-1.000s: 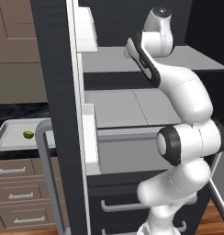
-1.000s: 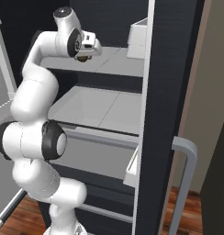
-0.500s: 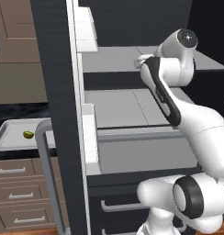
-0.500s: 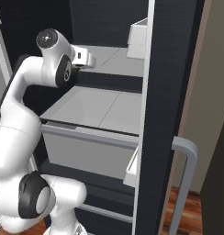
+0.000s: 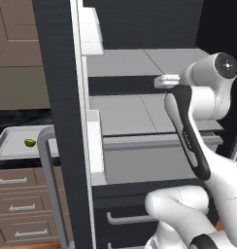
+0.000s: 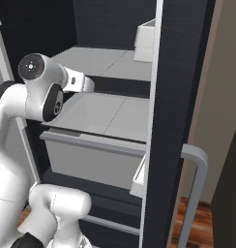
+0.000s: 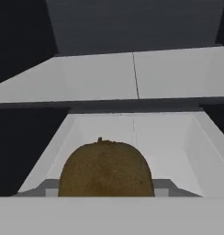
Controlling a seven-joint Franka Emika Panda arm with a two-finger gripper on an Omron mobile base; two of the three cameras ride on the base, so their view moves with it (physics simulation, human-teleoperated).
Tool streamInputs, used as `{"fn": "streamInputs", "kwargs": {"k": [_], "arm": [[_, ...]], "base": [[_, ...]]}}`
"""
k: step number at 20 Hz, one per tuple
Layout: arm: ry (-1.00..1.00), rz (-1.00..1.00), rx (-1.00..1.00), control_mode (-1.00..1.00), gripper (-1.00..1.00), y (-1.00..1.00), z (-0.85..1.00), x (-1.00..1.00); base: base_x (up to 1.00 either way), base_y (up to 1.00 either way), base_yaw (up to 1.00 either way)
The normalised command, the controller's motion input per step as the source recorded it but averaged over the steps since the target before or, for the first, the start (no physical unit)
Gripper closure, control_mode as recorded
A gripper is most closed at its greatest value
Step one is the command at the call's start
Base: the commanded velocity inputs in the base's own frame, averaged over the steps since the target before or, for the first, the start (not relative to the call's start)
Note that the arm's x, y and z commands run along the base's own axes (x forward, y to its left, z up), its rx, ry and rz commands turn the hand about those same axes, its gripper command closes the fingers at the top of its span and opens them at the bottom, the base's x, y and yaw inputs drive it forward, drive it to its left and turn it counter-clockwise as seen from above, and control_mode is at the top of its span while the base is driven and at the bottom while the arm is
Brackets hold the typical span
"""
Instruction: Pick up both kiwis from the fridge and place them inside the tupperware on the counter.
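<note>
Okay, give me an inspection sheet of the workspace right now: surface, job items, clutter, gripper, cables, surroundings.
Surface: black counter above tan drawers.
Job's things: yellow-green kiwi lies in the white tupperware; brown kiwi sits close at the gripper, in front of the open fridge and its grey shelves.
Clutter: nothing seen.
Gripper: shut on the brown kiwi.
Cables: nothing seen.
Surroundings: white door bins, grey bar handle, wooden floor.
</note>
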Motion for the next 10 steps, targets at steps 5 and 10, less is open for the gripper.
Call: {"fn": "streamInputs", "kwargs": {"k": [5,10], "arm": [[0.0,-0.08,0.0,-1.0,1.0,-0.02,0.0,-0.92],[0.07,-0.06,0.0,-1.0,1.0,0.0,0.0,-0.74]], "base": [[0.0,0.0,0.0],[0.0,0.0,0.0]]}}
